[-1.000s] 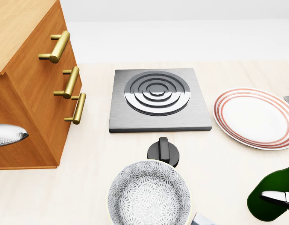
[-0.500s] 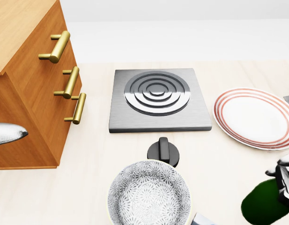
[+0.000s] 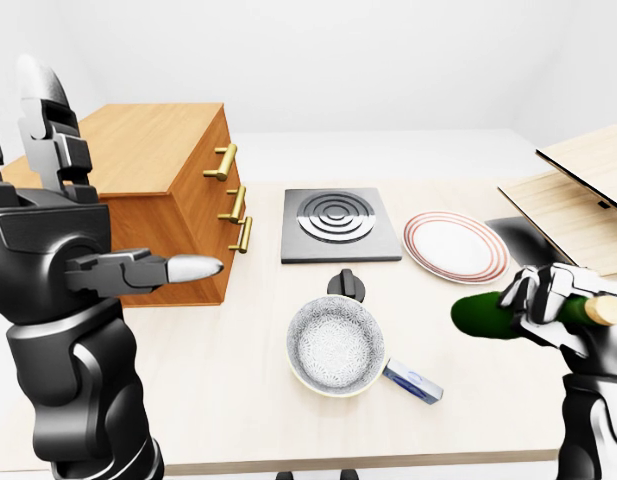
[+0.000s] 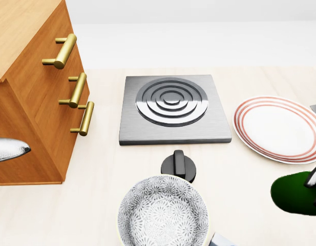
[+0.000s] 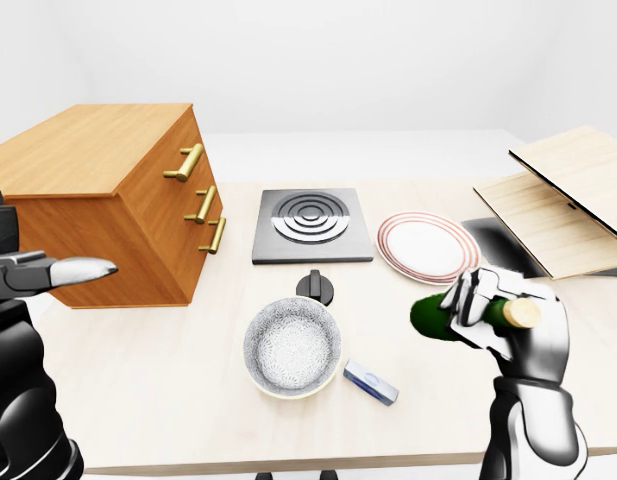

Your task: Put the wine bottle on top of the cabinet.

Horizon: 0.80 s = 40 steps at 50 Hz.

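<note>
My right hand [image 5: 493,312] is shut on a dark green wine bottle [image 5: 440,318] and holds it lying sideways above the table at the right, its cork end to the right. The bottle's base [image 4: 295,192] shows at the head view's lower right. A wooden cabinet [image 3: 153,170] with brass drawer handles stands at the table's left, its flat top bare. My left hand [image 3: 138,270] hovers open at the left, one finger pointing right in front of the cabinet.
A square hob [image 3: 339,223] with a black knob [image 3: 347,285] sits mid-table. Below it is a patterned bowl [image 3: 335,346] and a small blue item [image 3: 412,381]. A red-rimmed plate [image 3: 455,245] lies right; raised wooden boards [image 3: 578,195] stand at the far right.
The bottle has shifted in my right hand at the head view's lower right, rising a little and moving slightly right. My left fingertip barely moved.
</note>
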### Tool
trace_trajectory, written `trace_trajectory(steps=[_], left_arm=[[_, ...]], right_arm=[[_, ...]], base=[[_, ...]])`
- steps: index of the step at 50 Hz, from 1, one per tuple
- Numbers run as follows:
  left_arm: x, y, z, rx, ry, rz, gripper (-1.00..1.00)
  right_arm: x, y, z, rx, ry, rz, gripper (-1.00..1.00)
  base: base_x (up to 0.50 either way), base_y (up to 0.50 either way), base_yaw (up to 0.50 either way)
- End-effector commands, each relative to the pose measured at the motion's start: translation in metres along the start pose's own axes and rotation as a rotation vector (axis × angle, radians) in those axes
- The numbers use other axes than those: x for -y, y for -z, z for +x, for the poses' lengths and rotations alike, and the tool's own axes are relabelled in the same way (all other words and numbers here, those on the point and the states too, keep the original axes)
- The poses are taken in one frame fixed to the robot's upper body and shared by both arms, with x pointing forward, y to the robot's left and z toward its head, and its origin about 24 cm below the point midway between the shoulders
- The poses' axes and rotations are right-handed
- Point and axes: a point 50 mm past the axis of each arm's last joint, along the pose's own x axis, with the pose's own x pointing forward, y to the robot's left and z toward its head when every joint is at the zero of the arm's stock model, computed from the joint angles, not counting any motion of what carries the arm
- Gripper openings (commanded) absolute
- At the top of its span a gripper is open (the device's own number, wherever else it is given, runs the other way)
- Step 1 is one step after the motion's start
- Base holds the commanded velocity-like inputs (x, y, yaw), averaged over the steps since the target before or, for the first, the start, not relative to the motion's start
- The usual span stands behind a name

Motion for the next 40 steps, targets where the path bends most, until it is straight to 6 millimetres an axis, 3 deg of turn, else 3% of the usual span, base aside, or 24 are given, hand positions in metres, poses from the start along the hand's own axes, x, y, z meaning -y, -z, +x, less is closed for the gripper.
trace_trajectory(steps=[1, 7, 13, 17, 30, 40], left_arm=[[0.001, 0.001, -0.004, -0.012, 0.003, 0.002, 1.00], [0.000, -0.007, -0.001, 0.030, 0.000, -0.004, 1.00], [0.002, -0.006, -0.002, 0.021, -0.002, -0.012, 1.00], [0.003, 0.007, -0.003, -0.035, 0.003, -0.003, 1.00], [0.006, 0.010, -0.005, -0.046, 0.009, -0.003, 1.00], [0.009, 0.010, -0.006, -0.049, 0.015, -0.008, 1.00]], right_arm=[[-0.022, -0.085, 0.002, 0.404, -0.032, -0.040, -1.00], [-0.029, -0.127, 0.001, 0.648, -0.043, -0.044, -1.00], [-0.032, -0.145, 0.003, 0.765, -0.045, -0.013, -1.00], [-0.034, -0.159, 0.003, 0.860, -0.037, 0.036, -1.00], [-0.042, -0.187, 0.005, 1.035, -0.048, 0.227, -1.00], [-0.050, -0.192, 0.008, 1.051, -0.065, 0.361, -1.00]], base=[[0.00, 0.00, 0.00], [0.00, 0.00, 0.00], [0.00, 0.00, 0.00], [0.00, 0.00, 0.00], [0.00, 0.00, 0.00], [0.00, 0.00, 0.00]])
